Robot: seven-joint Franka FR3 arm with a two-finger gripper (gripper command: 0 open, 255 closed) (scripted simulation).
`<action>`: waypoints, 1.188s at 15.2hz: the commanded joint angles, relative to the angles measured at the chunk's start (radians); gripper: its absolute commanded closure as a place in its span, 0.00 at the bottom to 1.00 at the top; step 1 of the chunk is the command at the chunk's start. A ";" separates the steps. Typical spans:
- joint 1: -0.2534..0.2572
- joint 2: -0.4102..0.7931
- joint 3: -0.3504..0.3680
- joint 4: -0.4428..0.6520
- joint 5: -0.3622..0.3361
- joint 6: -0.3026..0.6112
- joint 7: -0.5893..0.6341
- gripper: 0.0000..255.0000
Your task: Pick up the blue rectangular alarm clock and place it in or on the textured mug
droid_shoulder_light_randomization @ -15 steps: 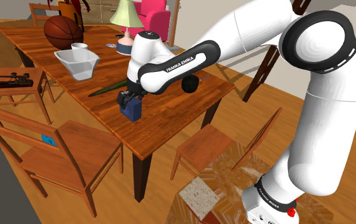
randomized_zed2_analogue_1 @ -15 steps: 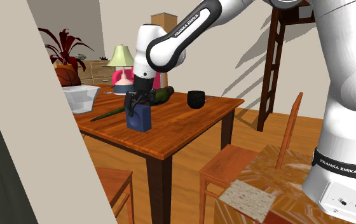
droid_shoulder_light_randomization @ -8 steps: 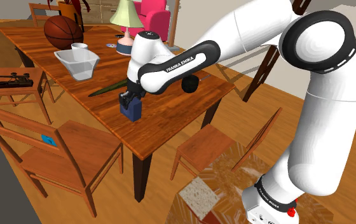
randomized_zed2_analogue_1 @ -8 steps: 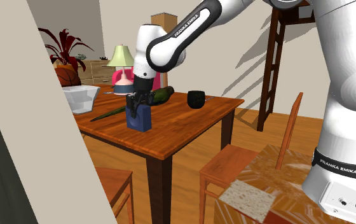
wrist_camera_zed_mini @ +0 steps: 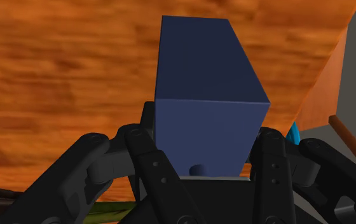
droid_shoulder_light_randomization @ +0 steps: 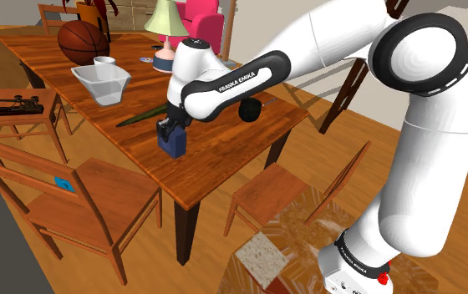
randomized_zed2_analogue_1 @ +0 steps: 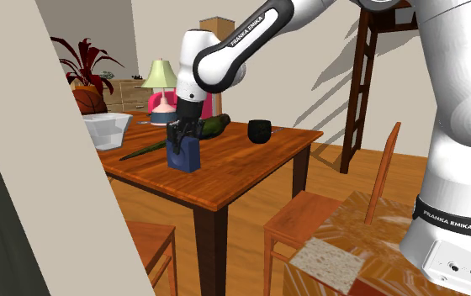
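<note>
1. You have the gripper [droid_shoulder_light_randomization: 171, 130] coming down from above onto the blue alarm clock [droid_shoulder_light_randomization: 173, 145]. The clock stands upright on the wooden table [droid_shoulder_light_randomization: 224, 171], near the edge closest to the stand.
2. In the wrist view the fingers [wrist_camera_zed_mini: 142, 153] are drawn in narrow and press on two opposite sides of the clock's top end. I judge this a clasp, not a hover, because no gap shows on either side.
3. The top-down hold makes sense. The clock is a tall box, so gripping its upper part keeps it vertical and leaves its lower end free to go into a cup.
4. The dark mug [randomized_zed2_analogue_1: 259, 130] stands farther along the table, well apart from the clock, near a dark green parrot [randomized_zed2_analogue_1: 213, 126] lying on its side. I take the mug to be your target.
5. You can't tell whether the clock's base touches the wood or has just left it, since the second exterior view shows no clear gap.
6. In the shoulder view the forearm covers part of the mug [droid_shoulder_light_randomization: 249, 109]. Its texture and opening can't be made out, so whether the clock fits inside is uncertain.
7. The clock's dial can't be seen either, as every visible side is plain blue.
</note>
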 commanded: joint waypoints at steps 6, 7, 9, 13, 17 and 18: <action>-0.009 -0.049 0.013 0.029 0.029 -0.075 -0.022 1.00; -0.010 -0.056 0.015 0.034 0.033 -0.087 -0.026 1.00; -0.012 -0.068 0.018 0.045 0.040 -0.110 -0.031 1.00; -0.014 -0.090 0.023 0.071 0.054 -0.156 -0.042 1.00; -0.017 -0.110 0.026 0.100 0.066 -0.203 -0.052 1.00; -0.017 -0.114 0.027 0.107 0.068 -0.215 -0.055 1.00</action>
